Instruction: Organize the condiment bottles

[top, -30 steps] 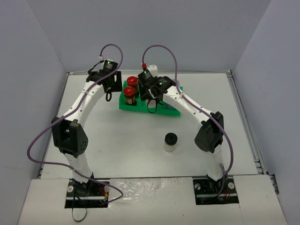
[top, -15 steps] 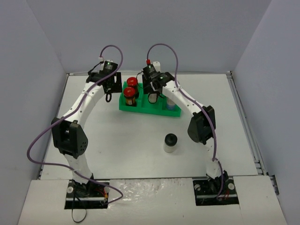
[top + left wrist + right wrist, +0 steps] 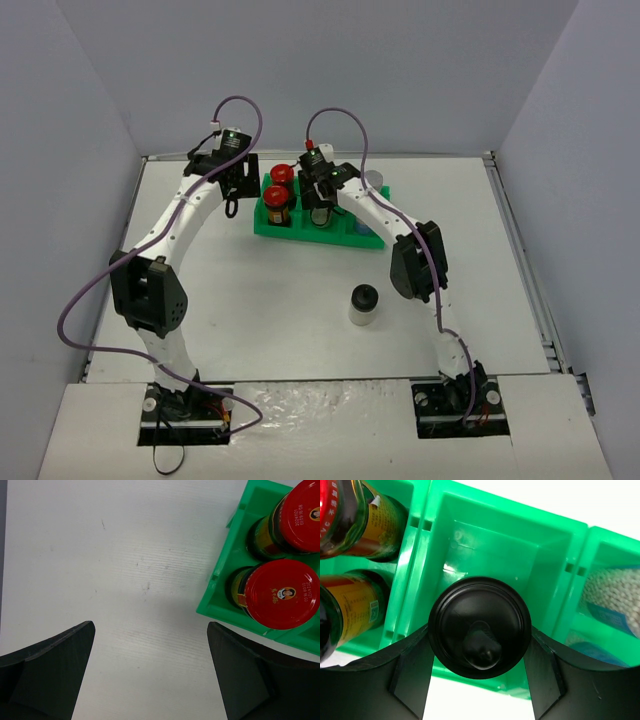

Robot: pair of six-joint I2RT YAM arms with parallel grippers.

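Table (image 3: 250, 300): the white surface that carries everything you see; both arms reach across it to its far side.
Green tray (image 3: 300, 232): a three-compartment tray at the far middle of the table. Its left wall shows in the left wrist view (image 3: 225, 575) and its middle compartment in the right wrist view (image 3: 485, 515).
Left gripper (image 3: 150, 645): your left fingers are spread wide with nothing between them. They hang over bare table just left of the tray (image 3: 233, 195).
Right gripper (image 3: 480, 647): your right fingers press on both sides of a black cap, so this hand has hold of a jar. It sits over the tray's middle compartment (image 3: 320, 205).
Red-capped jars (image 3: 277, 195): two upright jars, one behind the other, fill the left compartment. Their red lids (image 3: 282, 592) and yellow-labelled dark sides (image 3: 365, 600) are plain to you.
Silver-capped jars (image 3: 375, 180): these stand in the right compartment. One silver cap shows from above, and the right wrist view gives you pale grainy contents and a bluish label (image 3: 610, 595). You cannot tell from these views how many are there.
Held black-capped jar (image 3: 470, 615): just over the middle compartment, gripped at its cap.
Loose black-capped jar (image 3: 364, 305): upright on the table, well apart from the tray on its near side, beside the right arm.
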